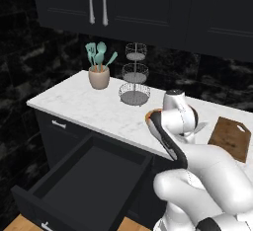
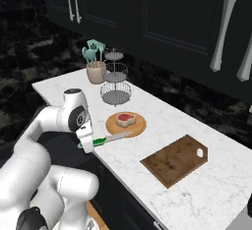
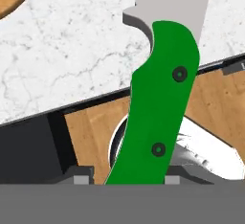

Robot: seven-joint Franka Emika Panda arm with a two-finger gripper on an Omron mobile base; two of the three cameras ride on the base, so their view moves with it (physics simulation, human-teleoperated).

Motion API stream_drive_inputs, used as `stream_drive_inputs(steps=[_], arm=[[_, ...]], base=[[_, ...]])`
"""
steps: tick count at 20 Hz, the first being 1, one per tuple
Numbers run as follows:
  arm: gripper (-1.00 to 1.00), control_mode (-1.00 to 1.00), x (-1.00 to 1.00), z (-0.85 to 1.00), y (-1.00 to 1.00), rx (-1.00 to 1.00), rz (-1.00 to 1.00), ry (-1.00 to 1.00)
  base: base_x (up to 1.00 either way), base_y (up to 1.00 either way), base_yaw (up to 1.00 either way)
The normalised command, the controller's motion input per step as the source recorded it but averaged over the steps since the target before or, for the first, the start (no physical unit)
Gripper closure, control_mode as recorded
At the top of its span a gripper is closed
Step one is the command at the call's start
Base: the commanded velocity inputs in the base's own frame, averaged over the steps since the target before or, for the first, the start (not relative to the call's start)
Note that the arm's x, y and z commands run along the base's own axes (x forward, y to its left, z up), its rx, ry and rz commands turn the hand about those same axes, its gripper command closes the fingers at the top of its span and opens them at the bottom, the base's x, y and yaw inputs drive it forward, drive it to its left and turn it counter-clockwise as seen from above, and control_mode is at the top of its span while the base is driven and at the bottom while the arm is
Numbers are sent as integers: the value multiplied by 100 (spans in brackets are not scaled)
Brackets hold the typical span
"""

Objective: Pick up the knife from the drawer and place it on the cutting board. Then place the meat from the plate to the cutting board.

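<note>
Although my gripper is mostly hidden behind the wrist in the right base view, I see the knife sticking out of it, so the jaws are clamped on the green handle. In the hand view the handle runs straight up between the two finger tips, and the pale blade carries on past the top edge, so the knife's long axis lies along the line of my gripper.

From the right base view the knife is held above the near edge of the counter, roughly level, handle toward the arm on the left and blade pointing right and a little far, its tip over the near rim of the plate. I cannot tell whether the blade touches that rim.

The handle is glossy, curved plastic with two dark rivets; the blade is flat, matte silver. The plate is round, orange-tan wood with a low rim, and the meat sits on it, red on top with white sides. The cutting board lies to the right, well apart from the plate: dark brown grained wood, rectangular, with a small hole near its far right corner. The counter is white veined marble. In the left base view the drawer stands pulled out, deep and black.
</note>
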Motion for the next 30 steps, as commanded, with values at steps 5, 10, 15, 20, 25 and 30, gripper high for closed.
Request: stream_drive_inputs(steps=[5, 10, 15, 20, 25, 30], arm=[[100, -100, 23, -32, -100, -8, -12, 0], [100, -100, 38, -3, -100, 0, -5, 0], [100, -100, 34, 0, -100, 1, -1, 0], [100, -100, 14, 4, -100, 7, 0, 0], [100, -100, 4, 0, -84, 8, 0, 0], [100, -100, 45, -5, -32, 4, 8, 0]], base=[[0, 0, 0], [0, 0, 0], [0, 0, 0], [0, 0, 0], [0, 0, 0], [0, 0, 0]])
